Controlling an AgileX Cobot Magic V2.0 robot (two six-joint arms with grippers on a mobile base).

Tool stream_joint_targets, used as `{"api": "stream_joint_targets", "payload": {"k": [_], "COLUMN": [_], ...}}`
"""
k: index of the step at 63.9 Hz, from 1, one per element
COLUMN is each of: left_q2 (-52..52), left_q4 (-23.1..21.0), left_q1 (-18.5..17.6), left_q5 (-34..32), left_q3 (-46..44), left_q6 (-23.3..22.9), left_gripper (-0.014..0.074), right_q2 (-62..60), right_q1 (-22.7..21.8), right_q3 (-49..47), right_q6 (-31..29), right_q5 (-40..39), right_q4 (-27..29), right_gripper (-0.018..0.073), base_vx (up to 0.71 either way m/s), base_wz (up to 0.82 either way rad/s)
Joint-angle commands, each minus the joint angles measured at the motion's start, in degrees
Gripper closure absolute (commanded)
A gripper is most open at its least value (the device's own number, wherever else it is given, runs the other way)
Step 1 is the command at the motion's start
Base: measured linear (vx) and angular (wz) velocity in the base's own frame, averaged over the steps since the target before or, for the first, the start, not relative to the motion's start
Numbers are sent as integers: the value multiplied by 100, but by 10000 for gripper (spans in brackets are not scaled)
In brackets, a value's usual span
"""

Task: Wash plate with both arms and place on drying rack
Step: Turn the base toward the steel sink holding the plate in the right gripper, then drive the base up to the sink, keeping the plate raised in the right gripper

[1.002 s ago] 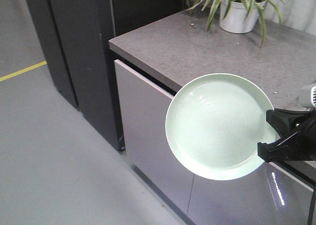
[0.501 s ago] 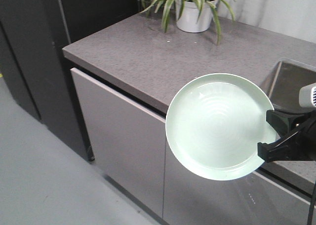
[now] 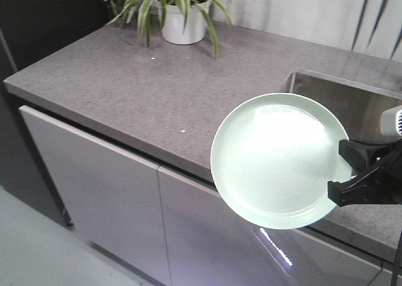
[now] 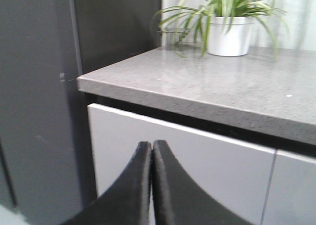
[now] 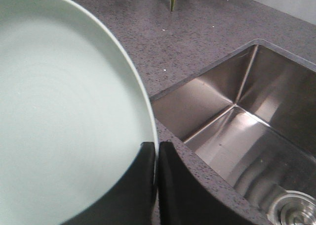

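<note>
Right claw (image 5: 156, 158) clamped on plate (image 5: 64, 111) rim above countertop (image 5: 197, 32); left claw (image 4: 151, 153) tips together.

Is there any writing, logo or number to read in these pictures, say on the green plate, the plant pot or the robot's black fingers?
None: no text can be read in any view.
The plate is plain. The white plant pot, the grey worktop, the steel sink and the black fingers show no label, brand or number.

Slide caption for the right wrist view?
Right hand grips round mint-green plate by its rim, stainless steel sink beyond.
</note>
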Motion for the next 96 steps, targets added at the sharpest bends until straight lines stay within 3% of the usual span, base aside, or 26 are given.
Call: {"api": "stream_joint_targets", "payload": {"k": [1, 96], "left_q2": [-86, -86], "left_q4": [-22, -22], "left_q1": [4, 4], "left_q5": [-413, -413], "left_q3": [123, 123], "left_q6": [-55, -55], "left_gripper": [602, 602], "right_q2": [-79, -79], "right_q1": [-18, -18], "right_q3": [-168, -168], "right_q6": [-39, -39], "right_q5": [-441, -441], "right_q4": [-43, -43], "right_gripper": [568, 568], "base_vx": [6, 6], "base_wz": [-31, -30]}}
